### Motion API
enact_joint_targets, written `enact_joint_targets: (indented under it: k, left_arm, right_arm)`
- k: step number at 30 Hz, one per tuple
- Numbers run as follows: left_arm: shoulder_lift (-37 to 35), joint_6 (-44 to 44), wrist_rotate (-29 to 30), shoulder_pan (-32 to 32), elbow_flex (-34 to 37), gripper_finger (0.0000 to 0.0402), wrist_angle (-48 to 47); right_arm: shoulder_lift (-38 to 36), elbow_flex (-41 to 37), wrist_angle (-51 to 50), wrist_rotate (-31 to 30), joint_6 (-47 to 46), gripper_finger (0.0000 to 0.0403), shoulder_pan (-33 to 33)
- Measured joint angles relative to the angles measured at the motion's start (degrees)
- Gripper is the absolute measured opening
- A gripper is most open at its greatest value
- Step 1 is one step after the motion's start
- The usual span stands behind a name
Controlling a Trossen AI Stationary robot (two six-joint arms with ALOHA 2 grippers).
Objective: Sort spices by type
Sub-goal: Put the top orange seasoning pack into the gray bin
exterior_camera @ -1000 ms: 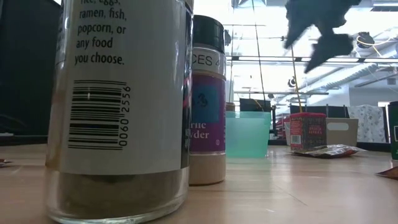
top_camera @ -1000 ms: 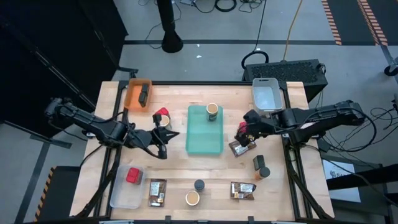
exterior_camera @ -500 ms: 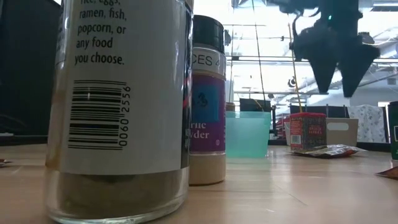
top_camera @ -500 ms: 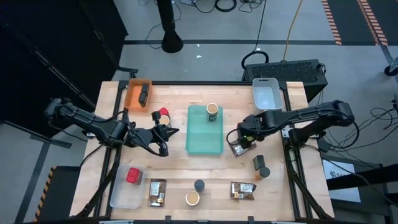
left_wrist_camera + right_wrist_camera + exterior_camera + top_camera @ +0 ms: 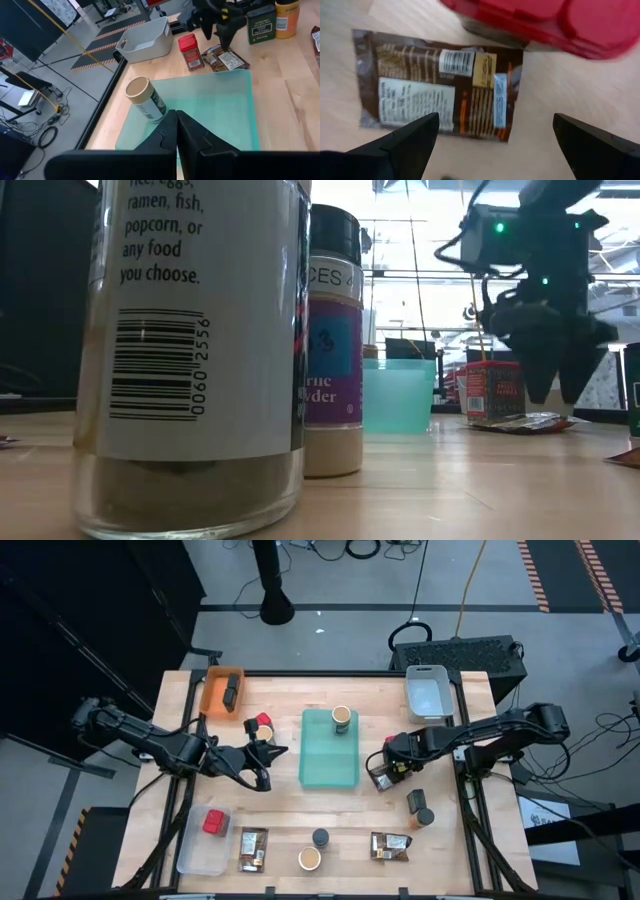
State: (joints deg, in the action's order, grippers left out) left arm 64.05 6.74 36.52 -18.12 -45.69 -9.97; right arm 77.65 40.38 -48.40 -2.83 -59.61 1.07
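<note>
right end effector (image 5: 490,150) hangs open over the brown packet (image 5: 432,82) lying on the desk (image 5: 460,840) right of the teal tray (image 5: 330,765); descending, a finger could clip the touching red box (image 5: 535,22).

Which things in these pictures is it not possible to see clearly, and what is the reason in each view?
- Low view: the near jar is cut off by the top edge and hides the table behind it.
- High view: the brown packet lies partly under the right gripper.
- Right wrist view: the red box is blurred and cut by the edge.
- Left wrist view: the left gripper hides part of the teal tray.
</note>
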Motion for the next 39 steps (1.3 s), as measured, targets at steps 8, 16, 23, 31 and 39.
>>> enact_joint_targets:
  k: [8, 16, 23, 31, 39]
  left_arm:
    - [0.0, -0.4, 0.0, 0.2, 0.0, 0.0004, 0.1]
    - [0.0, -0.4, 0.0, 0.2, 0.0, 0.0004, 0.2]
    - [0.0, -0.4, 0.0, 0.2, 0.0, 0.0004, 0.2]
    - [0.0, -0.4, 0.0, 0.2, 0.0, 0.0004, 0.2]
    - [0.0, -0.5, 0.0, 0.2, 0.0, 0.0004, 0.2]
  right_arm:
    - [0.1, -4.0, 7.9, 0.3, 2.4, 0.0348, -1.7]
    - [0.1, -4.0, 10.0, 1.2, 4.5, 0.0208, -1.8]
    - [0.1, -4.0, 11.2, 1.2, 5.3, 0.0089, -1.8]
    - [0.1, -4.0, 11.2, 1.4, 5.5, 0.0024, -1.8]
    - [-4.0, 0.7, 9.8, 4.8, 7.9, 0.0005, -1.7]
